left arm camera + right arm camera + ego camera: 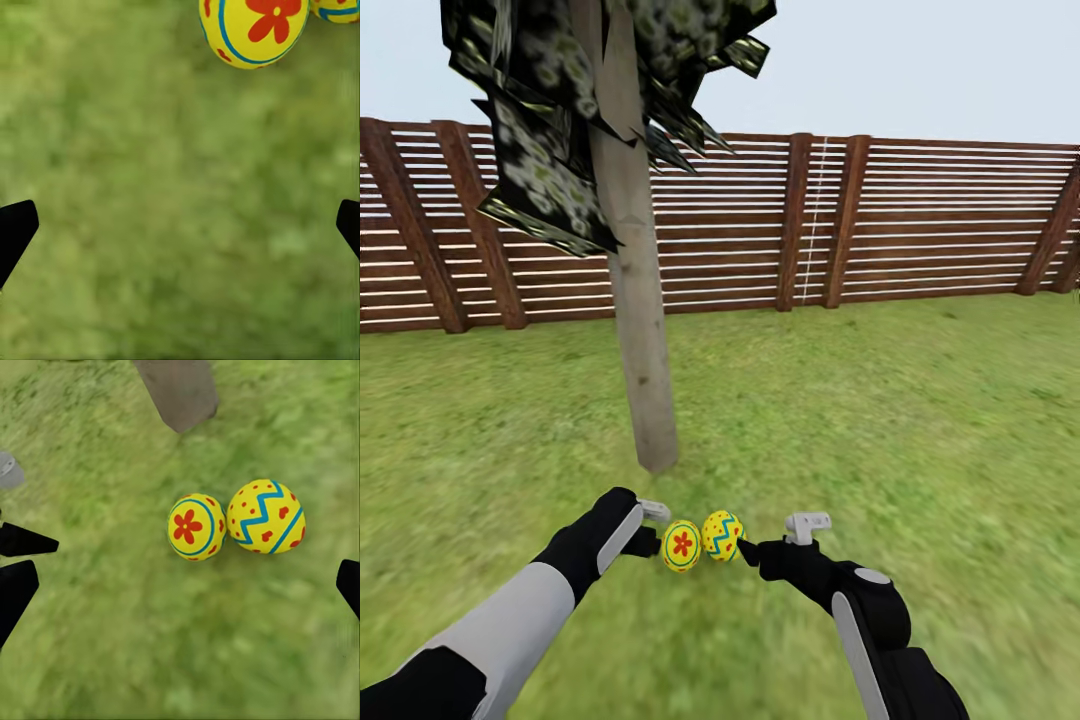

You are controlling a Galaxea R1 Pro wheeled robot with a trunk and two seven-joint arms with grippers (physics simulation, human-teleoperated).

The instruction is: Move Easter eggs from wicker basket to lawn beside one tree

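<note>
Nearest, both arms reach forward over the lawn [880, 420], and two of the Easter eggs lie on the grass between their tips. The flower egg [681, 545] is glossy yellow with a red flower inside a blue ring; the zigzag egg [722, 535] is yellow with blue zigzags and small red marks. They sit side by side, touching or very nearly so, as the right wrist view shows them [196, 526] [267, 517].

The left tool [180, 225] is spread wide, its dark fingertips at the two edges of its wrist picture with bare grass between them; it holds nothing, and in the head view its tip lies just beside the flower egg. The right tool [180, 577] is likewise spread and empty, its tip close to the zigzag egg.

Just beyond the eggs stands the tree [640, 330], a thick pale grey-brown trunk under dark angular foliage with whitish-green blotches. Farther back, a brown fence [920, 220] of horizontal slats closes the garden.
</note>
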